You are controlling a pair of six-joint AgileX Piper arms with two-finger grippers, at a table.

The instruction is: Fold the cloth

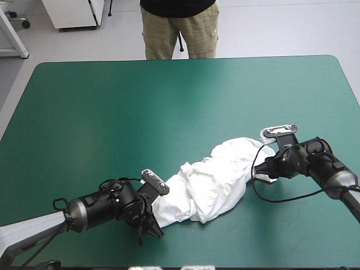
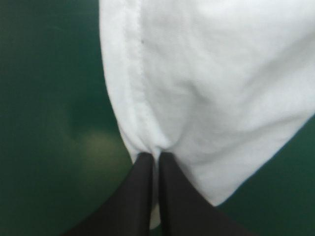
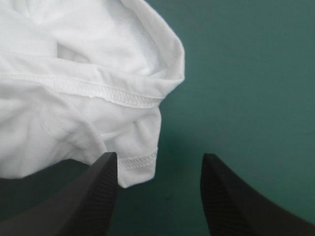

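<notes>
**Left clamps a fold, right waits open at the far end**

Start with the left gripper [image 2: 155, 156]. Its black fingers are squeezed to a point with a pleat of white fabric nipped between the tips, just beside a stitched seam [image 2: 135, 73]. That's a proper pinch on the T-shirt [image 1: 211, 180].

Over to the right gripper [image 3: 159, 157], and its fingers are spread wide. There's white fabric as well as bare teal-green table [image 3: 182, 206] between them. A hemmed corner [image 3: 140, 164] of the shirt lies right at the inner side of one finger, though I can't tell whether it touches.

Pulling out to the high view, the shirt is a long crumpled heap at about 5 o'clock from the table's centre. It runs from its 8 o'clock end, where the left gripper has it, to its 2 o'clock end, where the right gripper sits.

How will it handle? It looks light, soft and completely limp. It should sag and drape the moment it's lifted, and the bunched layers are likely to cling together rather than fall open. A grab into the middle of the heap would probably pick up several layers at once.

The better hold, in my judgement, is that stitched hem at the corner. The doubled edge gives the fingers something thicker to bite on, and it marks a true edge to spread from.
</notes>
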